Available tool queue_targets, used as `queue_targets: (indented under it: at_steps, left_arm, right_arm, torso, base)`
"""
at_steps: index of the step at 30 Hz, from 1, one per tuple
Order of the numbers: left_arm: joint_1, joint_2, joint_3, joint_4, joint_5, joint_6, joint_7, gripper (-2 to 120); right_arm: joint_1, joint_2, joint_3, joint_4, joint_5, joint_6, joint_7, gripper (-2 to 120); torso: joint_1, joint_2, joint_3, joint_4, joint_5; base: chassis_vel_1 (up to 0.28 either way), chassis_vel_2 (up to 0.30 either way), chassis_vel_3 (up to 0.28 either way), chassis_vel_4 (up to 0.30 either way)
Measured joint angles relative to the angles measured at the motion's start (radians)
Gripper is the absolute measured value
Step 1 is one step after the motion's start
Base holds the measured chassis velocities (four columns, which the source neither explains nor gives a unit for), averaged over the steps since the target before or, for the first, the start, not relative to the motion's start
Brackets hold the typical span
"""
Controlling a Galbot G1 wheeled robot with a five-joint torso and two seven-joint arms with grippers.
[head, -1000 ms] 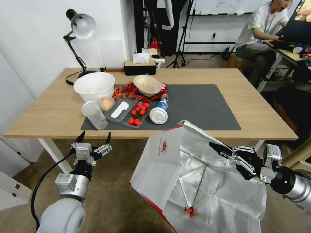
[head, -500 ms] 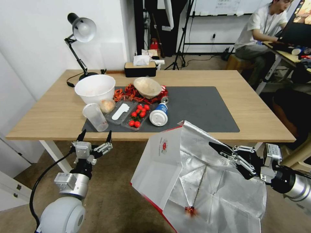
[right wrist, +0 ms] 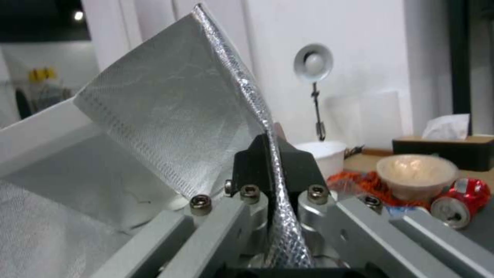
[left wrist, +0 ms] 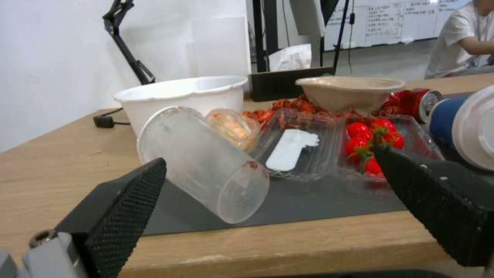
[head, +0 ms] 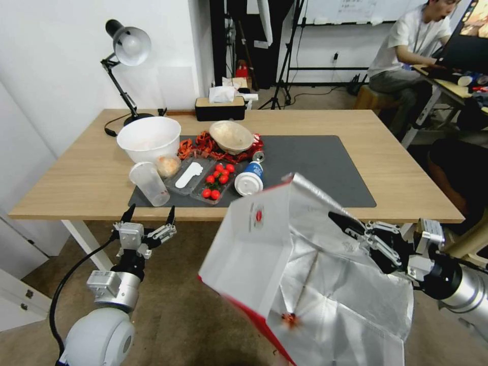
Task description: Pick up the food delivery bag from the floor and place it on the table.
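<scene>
Foil rim of the food delivery bag sits clamped in the right tool, before the worktop; left tool hangs apart, low.

One food delivery bag, two bowls, one clear cup, one red can, one lamp, two grippers.

My right gripper pinched the food delivery bag by its shiny rim, up off the floor, near the table. My left gripper was wide open.
</scene>
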Motion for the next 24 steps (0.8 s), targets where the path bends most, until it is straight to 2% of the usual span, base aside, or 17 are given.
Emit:
queue_targets:
  at_steps: [1, 2, 4, 5, 7, 8, 10, 11, 13, 15, 16, 18, 24]
  left_arm:
    - [0.0, 0.0, 0.0, 0.0, 0.0, 0.0, 0.0, 100]
    - [-0.001, 0.0, 0.0, 0.0, 0.001, 0.0, 0.0, 100]
    - [-0.001, -0.002, 0.004, 0.0, 0.004, 0.0, -0.001, 100]
    - [-0.001, -0.002, 0.004, 0.0, 0.004, 0.0, -0.001, 100]
    - [0.002, -0.005, 0.008, 0.0, 0.01, -0.001, -0.001, 100]
    - [0.002, -0.005, 0.008, 0.0, 0.01, -0.001, -0.001, 100]
    - [0.003, -0.006, 0.012, 0.0, 0.014, -0.004, 0.0, 100]
    - [0.003, -0.006, 0.012, 0.0, 0.014, -0.004, 0.0, 100]
    - [0.005, -0.005, 0.013, 0.0, 0.016, -0.007, 0.0, 100]
    - [0.006, -0.005, 0.013, 0.0, 0.017, -0.008, 0.0, 100]
    - [0.01, -0.005, 0.013, 0.0, 0.019, -0.012, 0.0, 100]
    - [0.014, -0.007, 0.016, 0.0, 0.026, -0.015, 0.001, 100]
    - [0.019, -0.011, 0.027, -0.003, 0.04, -0.016, 0.003, 100]
  right_arm:
    - [0.0, 0.0, 0.0, 0.0, 0.0, 0.0, 0.0, 0]
    - [0.002, -0.002, -0.004, 0.015, 0.032, 0.002, 0.048, 0]
    - [0.013, -0.008, -0.02, 0.055, 0.098, 0.031, 0.201, 0]
    - [0.013, -0.008, -0.02, 0.055, 0.098, 0.031, 0.201, 0]
    - [0.044, -0.012, -0.042, 0.101, 0.163, 0.067, 0.374, 0]
    - [0.044, -0.012, -0.042, 0.101, 0.163, 0.067, 0.374, 0]
    - [0.094, -0.018, -0.06, 0.133, 0.202, 0.108, 0.532, 0]
    - [0.094, -0.018, -0.06, 0.133, 0.202, 0.108, 0.532, 0]
    - [0.134, -0.026, -0.07, 0.147, 0.222, 0.127, 0.65, 0]
    - [0.144, -0.028, -0.073, 0.151, 0.226, 0.131, 0.685, 0]
    - [0.168, -0.031, -0.079, 0.154, 0.232, 0.14, 0.764, 0]
    - [0.193, -0.031, -0.085, 0.149, 0.233, 0.148, 0.838, 0]
    - [0.24, -0.031, -0.095, 0.112, 0.229, 0.16, 0.919, 0]
  torso:
    - [0.0, 0.0, 0.0, 0.0, 0.0]
    - [0.0, 0.0, 0.0, -0.0001, -0.0001]
    - [-0.001, -0.001, -0.001, -0.0001, 0.0]
    - [-0.001, -0.001, -0.001, -0.0001, 0.0]
    - [-0.001, -0.002, -0.001, -0.0002, -0.0001]
    - [-0.001, -0.002, -0.001, -0.0002, -0.0001]
    - [-0.001, -0.002, -0.001, 0.0, -0.0001]
    - [-0.001, -0.002, -0.001, 0.0, -0.0001]
    - [-0.001, -0.003, -0.002, -0.0001, 0.0]
    - [-0.001, -0.003, -0.002, 0.0, 0.0]
    - [-0.001, -0.003, -0.002, 0.0001, 0.0]
    - [-0.002, -0.004, -0.002, 0.0, 0.0001]
    - [-0.002, -0.004, -0.002, -0.0001, 0.0001]
  base:
    - [0.0, 0.0, 0.0, 0.0]
    - [0.0, 0.0, 0.0, 0.0]
    - [0.0, 0.0, 0.0, 0.0]
    - [0.0, 0.0, 0.0, 0.0]
    - [0.0, 0.0, 0.0, 0.0]
    - [0.0, 0.0, 0.0, 0.0]
    - [0.0, 0.0, 0.0, 0.0]
    - [0.0, 0.0, 0.0, 0.0]
    - [0.0, 0.0, 0.0, 0.0]
    - [0.0, 0.0, 0.0, 0.0]
    - [0.0, 0.0, 0.0, 0.0]
    - [0.0, 0.0, 0.0, 0.0]
    - [0.0, 0.0, 0.0, 0.0]
